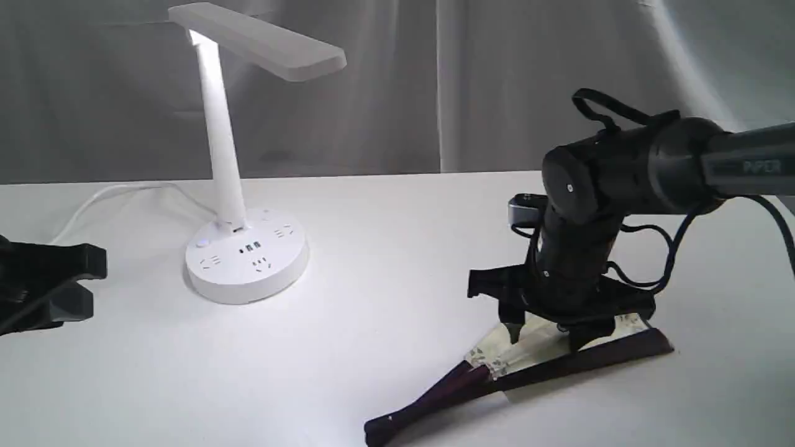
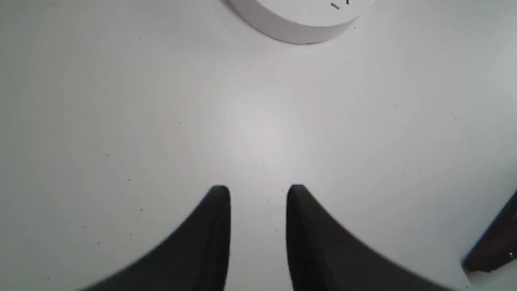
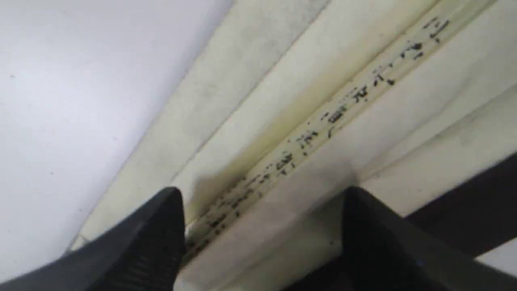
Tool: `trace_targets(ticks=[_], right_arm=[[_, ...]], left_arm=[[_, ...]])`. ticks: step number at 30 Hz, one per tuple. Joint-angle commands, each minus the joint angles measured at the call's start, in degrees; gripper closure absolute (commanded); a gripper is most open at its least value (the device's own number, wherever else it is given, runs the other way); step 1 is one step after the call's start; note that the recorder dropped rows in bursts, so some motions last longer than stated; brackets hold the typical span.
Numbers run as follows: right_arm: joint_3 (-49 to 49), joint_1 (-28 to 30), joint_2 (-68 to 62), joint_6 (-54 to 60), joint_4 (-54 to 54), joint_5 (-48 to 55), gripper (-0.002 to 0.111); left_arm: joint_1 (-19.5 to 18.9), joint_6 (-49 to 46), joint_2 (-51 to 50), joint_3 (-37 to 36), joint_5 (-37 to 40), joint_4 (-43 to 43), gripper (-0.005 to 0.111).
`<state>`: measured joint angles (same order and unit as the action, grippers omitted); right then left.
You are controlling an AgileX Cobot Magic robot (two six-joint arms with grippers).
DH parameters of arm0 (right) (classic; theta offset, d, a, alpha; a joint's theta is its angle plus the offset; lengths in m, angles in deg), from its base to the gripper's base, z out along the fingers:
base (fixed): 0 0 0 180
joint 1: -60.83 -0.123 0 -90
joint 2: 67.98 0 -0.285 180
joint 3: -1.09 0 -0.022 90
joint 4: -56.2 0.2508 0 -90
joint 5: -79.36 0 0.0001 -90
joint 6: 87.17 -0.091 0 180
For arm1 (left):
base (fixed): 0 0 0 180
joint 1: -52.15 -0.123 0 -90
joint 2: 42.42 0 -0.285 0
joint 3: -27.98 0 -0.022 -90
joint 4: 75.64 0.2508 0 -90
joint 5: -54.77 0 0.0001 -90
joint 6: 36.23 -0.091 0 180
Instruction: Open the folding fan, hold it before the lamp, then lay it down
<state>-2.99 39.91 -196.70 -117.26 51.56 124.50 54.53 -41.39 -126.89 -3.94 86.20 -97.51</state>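
Note:
The folding fan (image 1: 534,351) lies partly spread on the white table at the front right, cream pleats between dark maroon guards, its pivot end pointing front-left. My right gripper (image 1: 546,338) points straight down over the pleats, open, its fingertips on or just above the paper. The right wrist view shows the fan (image 3: 323,101) with black calligraphy running between the gripper's (image 3: 262,194) spread fingers. The lamp (image 1: 220,155) stands lit at the back left. My left gripper (image 1: 93,282) waits at the left edge, open and holding nothing. The left wrist view shows that gripper (image 2: 258,190) facing the lamp base (image 2: 299,20).
The lamp's white cord (image 1: 99,198) runs off to the left behind my left gripper. A grey curtain (image 1: 497,81) closes the back of the table. A dark maroon end (image 2: 497,242), apparently the fan's, shows at the edge of the left wrist view.

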Motion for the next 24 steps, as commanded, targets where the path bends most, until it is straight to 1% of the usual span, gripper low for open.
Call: trace_targets(ticks=[1, 7, 13, 18, 20, 24], right_arm=[[0.2, 0.3, -0.1, 7.6, 0.2, -5.2, 0.052], [0.2, 0.3, -0.1, 15.9, 0.2, -9.7, 0.052], [0.2, 0.2, -0.1, 27.6, 0.6, -10.0, 0.052], [0.1, -0.9, -0.1, 36.0, 6.1, -12.1, 0.052], [-0.4, -1.4, -0.1, 37.7, 6.4, -12.3, 0.052], [-3.2, -1.6, 0.6, 37.0, 6.4, -10.8, 0.052]], left_arm=[[-0.2, -0.1, -0.1, 0.3, -0.4, -0.3, 0.081], [-0.2, -0.1, -0.1, 0.3, -0.4, -0.3, 0.081], [-0.2, -0.1, -0.1, 0.3, -0.7, -0.3, 0.081], [-0.2, -0.1, -0.1, 0.3, -0.7, -0.3, 0.081], [-0.2, -0.1, -0.1, 0.3, -0.7, -0.3, 0.081], [-0.2, -0.1, -0.1, 0.3, -0.7, -0.3, 0.081]])
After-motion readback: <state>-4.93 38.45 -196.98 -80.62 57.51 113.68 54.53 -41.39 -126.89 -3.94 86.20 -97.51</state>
